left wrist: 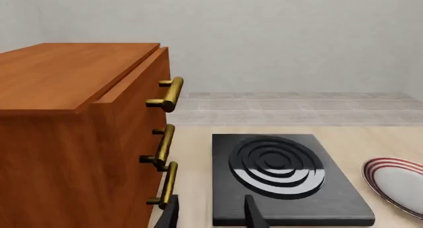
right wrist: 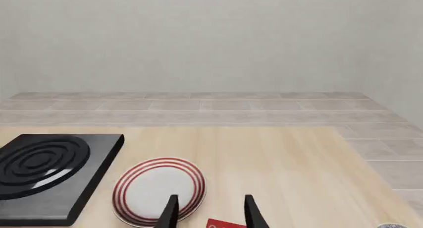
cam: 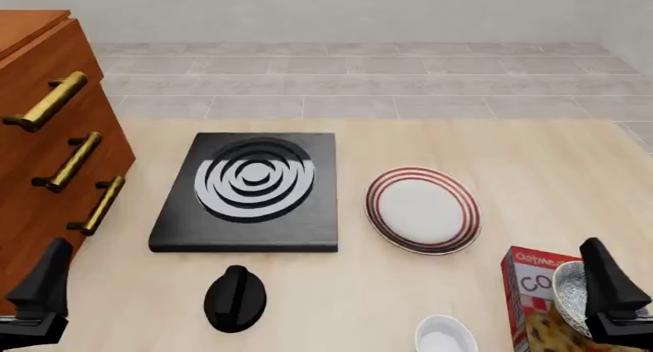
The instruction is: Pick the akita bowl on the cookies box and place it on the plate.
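The akita bowl (cam: 570,289), speckled inside, sits on the red cookies box (cam: 528,292) at the table's near right corner. My right gripper (cam: 610,292) hangs open just in front of the bowl and covers part of it; nothing is between its fingers (right wrist: 170,210). The right wrist view shows a corner of the box (right wrist: 223,223) under the gripper (right wrist: 210,197). The white, red-ringed plate (cam: 423,210) lies left of and beyond the box, also in the right wrist view (right wrist: 155,188) and the left wrist view (left wrist: 398,184). My left gripper (cam: 39,289) (left wrist: 210,199) is open at the near left.
A black square stove (cam: 255,185) lies left of the plate. A wooden drawer cabinet (cam: 41,138) with brass handles stands at the left edge, close to my left gripper. A black knob (cam: 235,297) and a small plain white bowl (cam: 446,335) rest near the front edge.
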